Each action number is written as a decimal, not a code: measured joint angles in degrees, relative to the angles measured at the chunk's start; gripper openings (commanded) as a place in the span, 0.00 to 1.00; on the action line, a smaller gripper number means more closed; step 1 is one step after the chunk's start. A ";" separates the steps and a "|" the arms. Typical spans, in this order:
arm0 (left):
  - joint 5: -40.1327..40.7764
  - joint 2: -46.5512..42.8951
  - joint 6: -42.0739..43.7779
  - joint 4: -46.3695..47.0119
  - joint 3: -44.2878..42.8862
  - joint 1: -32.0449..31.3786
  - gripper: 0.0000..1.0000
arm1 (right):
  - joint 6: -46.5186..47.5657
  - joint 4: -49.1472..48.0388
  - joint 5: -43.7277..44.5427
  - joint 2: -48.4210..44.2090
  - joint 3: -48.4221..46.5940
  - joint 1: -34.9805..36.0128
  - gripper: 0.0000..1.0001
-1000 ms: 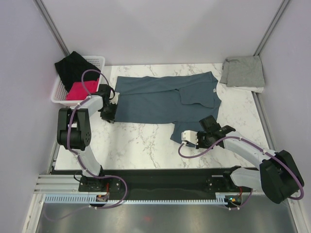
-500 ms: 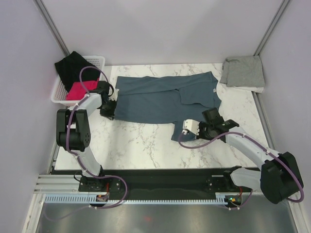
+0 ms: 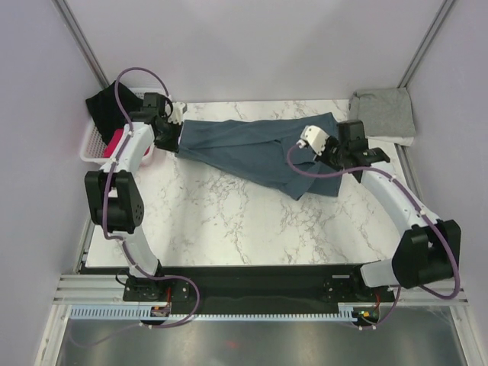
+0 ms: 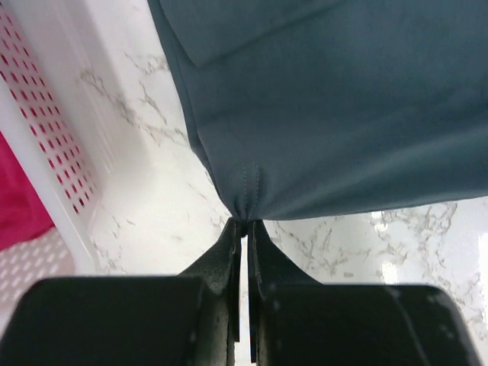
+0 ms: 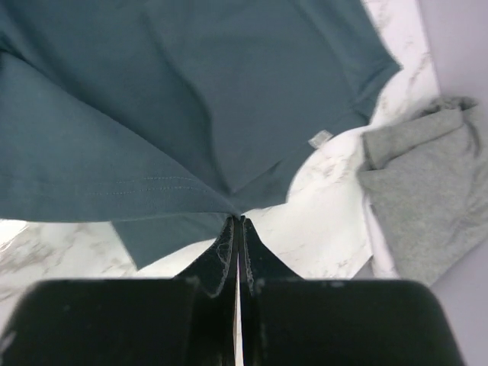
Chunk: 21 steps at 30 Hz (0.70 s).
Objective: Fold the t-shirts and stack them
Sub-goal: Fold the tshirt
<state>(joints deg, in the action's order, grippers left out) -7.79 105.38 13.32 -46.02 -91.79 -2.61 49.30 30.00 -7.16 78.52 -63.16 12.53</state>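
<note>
Marble tabletop (image 3: 229, 221), overhead: slate-blue t-shirt (image 3: 244, 149) stretched across the back, grey t-shirt (image 3: 381, 113) at back-right corner. Wrist views alone reveal left gripper (image 4: 245, 229) and right gripper (image 5: 238, 223) each pinching its edge, cloth directly ahead.

A white, grey-veined marble-patterned bench (image 3: 229, 221) is enclosed on three sides by plain pale lilac-grey walls (image 3: 252, 46). Slanted metal posts (image 3: 80, 42) are seen at the two back corners. A black strip (image 3: 252, 284) is laid along the bench's near edge, and a brushed metal surface (image 3: 252, 343) is seen below it. Soft, even light is cast throughout, and faint glare is reflected on the marble.
</note>
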 measured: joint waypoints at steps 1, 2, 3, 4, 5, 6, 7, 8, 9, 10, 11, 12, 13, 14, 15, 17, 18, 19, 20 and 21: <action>-0.07 1.25 0.31 -0.31 -1.90 0.02 0.02 | -0.17 -0.44 -0.04 2.08 -2.29 -0.98 0.00; -0.07 2.64 0.59 -0.59 -3.69 0.02 0.02 | -0.37 -0.83 -0.07 4.31 -4.81 -1.79 0.00; -0.07 4.02 0.90 -1.07 -5.35 0.02 0.02 | -0.61 -1.40 -0.02 6.49 -7.48 -2.54 0.00; -0.11 5.53 1.18 -1.79 -7.10 0.02 0.02 | -0.90 -2.21 -0.04 8.66 -10.05 -3.26 0.00; -0.11 6.99 1.40 -2.38 -8.94 0.02 0.02 | -1.16 -2.58 -0.02 10.54 -12.35 -3.78 0.00; -0.15 9.14 1.64 -3.50 -11.87 0.02 0.02 | -1.53 -3.26 -0.07 12.90 -15.23 -4.33 0.00; -0.13 10.43 1.79 -3.54 -13.38 0.02 0.02 | -1.92 -4.26 -0.11 15.61 -18.40 -4.81 0.00; -0.13 11.80 1.90 -4.24 -15.37 0.02 0.02 | -2.21 -4.48 -0.07 17.77 -21.00 -5.07 0.00; -0.11 13.68 2.01 -5.16 -18.03 0.02 0.02 | -2.62 -5.42 -0.09 20.55 -24.20 -5.33 0.00; -0.11 15.54 2.05 -5.27 -20.59 0.02 0.02 | -3.02 -6.21 -0.09 23.54 -27.41 -5.55 0.00; -0.13 17.49 2.05 -5.88 -23.23 0.04 0.02 | -3.45 -6.60 -0.07 26.64 -30.97 -5.66 0.00; -0.11 19.47 2.05 -6.64 -26.12 0.07 0.02 | -3.93 -7.39 -0.04 29.90 -34.51 -5.75 0.00; -0.09 21.05 2.05 -6.99 -28.39 0.09 0.02 | -4.46 -7.80 -0.07 33.20 -37.99 -5.75 0.00; -0.04 23.21 2.05 -7.65 -31.32 0.13 0.02 | -4.92 -7.85 -0.04 36.74 -42.03 -5.75 0.00; 0.02 25.24 2.05 -8.22 -34.29 0.20 0.02 | -5.27 -8.68 -0.02 39.47 -44.94 -5.75 0.00; 0.55 28.76 2.08 -8.55 -38.84 0.37 0.02 | -6.12 -8.85 0.11 46.62 -52.43 -5.75 0.00; 0.85 29.99 2.08 -8.59 -40.15 0.42 0.02 | -6.49 -9.33 0.20 50.01 -55.80 -5.73 0.00; 1.46 31.23 2.10 -8.74 -41.48 0.50 0.02 | -6.78 -9.49 0.44 52.30 -57.99 -5.68 0.02; 2.08 32.28 2.08 -8.74 -42.34 0.55 0.06 | -7.39 -9.18 1.14 55.39 -61.11 -5.64 0.09; 2.71 33.18 2.08 -8.79 -42.86 0.63 0.35 | -8.09 -9.64 1.95 58.10 -63.69 -5.60 0.34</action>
<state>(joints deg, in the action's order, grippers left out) -5.08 138.56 15.40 -54.81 -134.65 -1.98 41.21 20.36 -5.21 136.62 -126.85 6.94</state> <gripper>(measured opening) 0.046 0.051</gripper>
